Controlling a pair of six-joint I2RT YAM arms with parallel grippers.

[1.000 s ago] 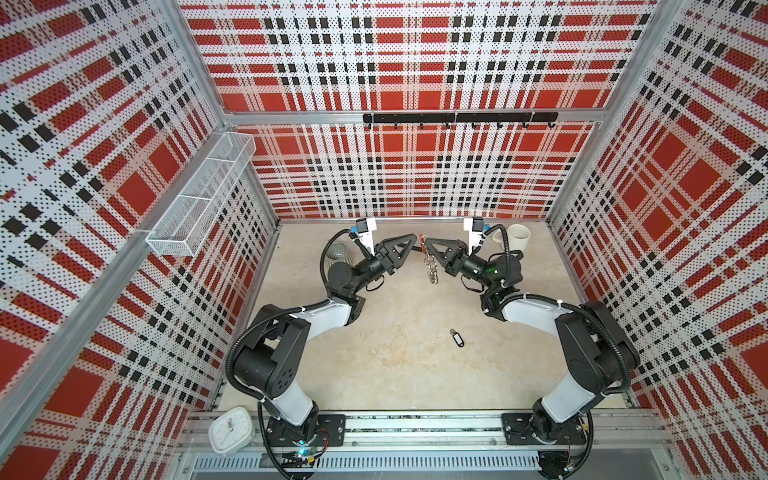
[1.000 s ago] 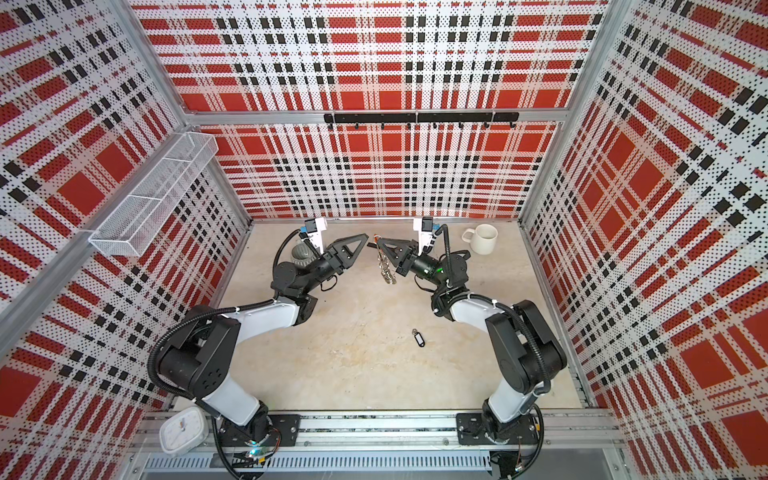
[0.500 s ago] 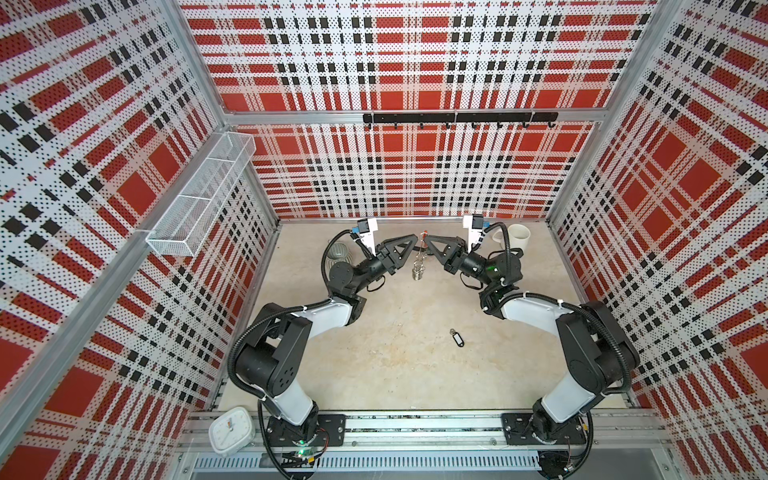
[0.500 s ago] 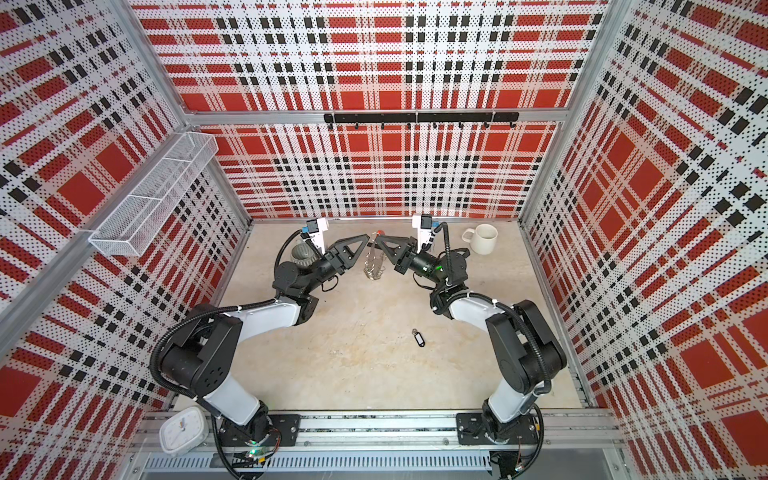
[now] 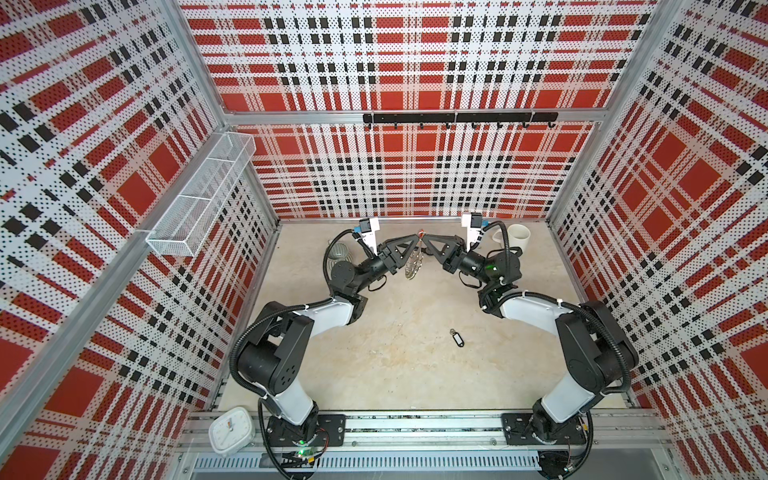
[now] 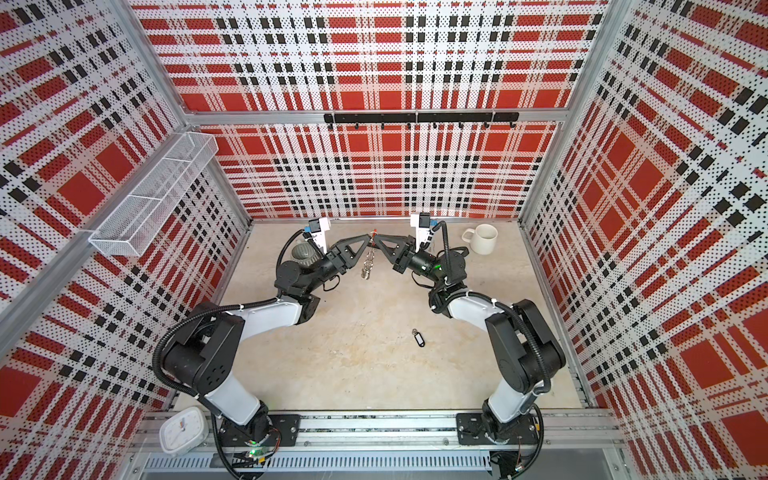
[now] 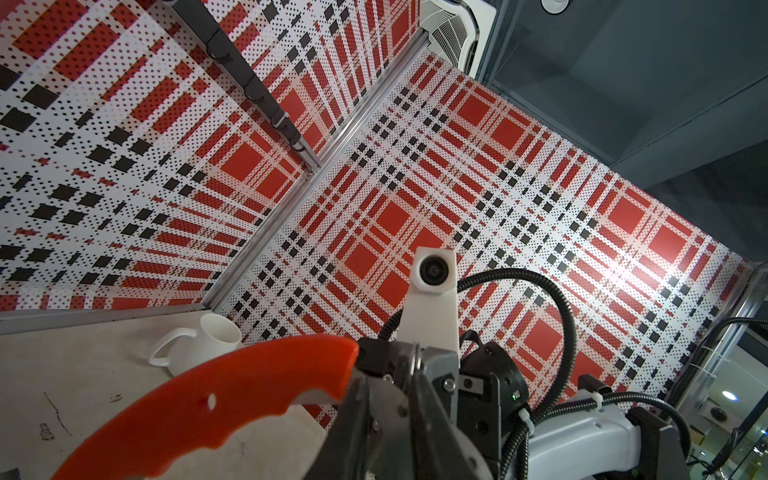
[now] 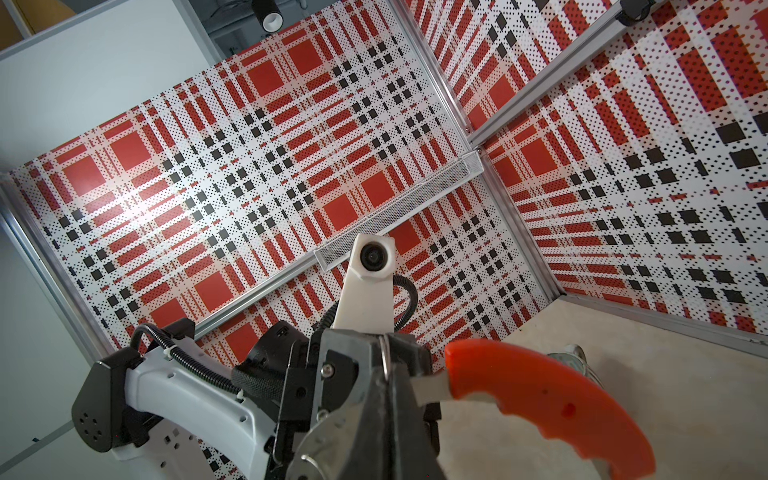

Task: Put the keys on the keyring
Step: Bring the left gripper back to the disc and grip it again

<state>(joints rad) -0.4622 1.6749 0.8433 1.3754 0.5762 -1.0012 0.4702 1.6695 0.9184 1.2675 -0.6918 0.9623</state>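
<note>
1. Top views both have the keyring [image 5: 414,262] up in the air at the back of the worktop [image 5: 395,374]. It hangs between the two arms with its little rings dangling underneath.
2. Right fingers [image 8: 395,428] are clamped shut on the tip of the grey plate, just beside the red bar [image 8: 548,399]. Left fingers [image 7: 432,432] sit nearly closed around that same end, but I can't tell if they actually pinch it.
3. Keys [image 5: 458,340] lie flat on the worktop, well apart from the keyring and nearer the right arm. Nothing is touching them.
4. My guess on handling: the plate looks thin, stiff and slick, so a tip pinch could let it pivot. The flat face beside the red bar seems a safer hold.
5. Keys look tiny and light. I'd pinch the black tag body across its sides and leave the split ring free, since it's probably springy and fiddly to thread.
</note>
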